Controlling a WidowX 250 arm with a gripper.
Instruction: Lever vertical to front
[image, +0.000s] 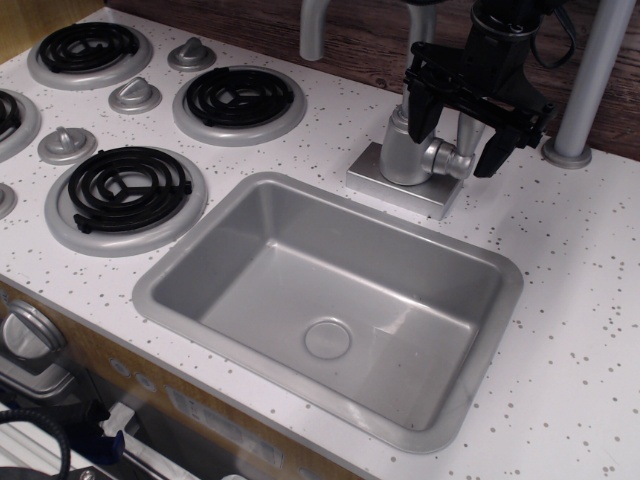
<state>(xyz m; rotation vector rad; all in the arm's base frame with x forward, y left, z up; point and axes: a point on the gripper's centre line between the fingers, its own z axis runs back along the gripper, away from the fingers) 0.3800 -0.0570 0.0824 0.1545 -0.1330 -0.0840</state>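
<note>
The tool (462, 130) stands wide open astride the upright lever (466, 133), gripping nothing; closing off-centre could let it slip.

Black gripper (462, 128) with angular jaws, dark cable.

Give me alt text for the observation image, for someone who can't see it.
A black gripper, jaws open, straddles the upright lever on a silver faucet body behind a grey sink. Left of the sink, black coil burners and silver knobs sit on a white speckled counter.
</note>
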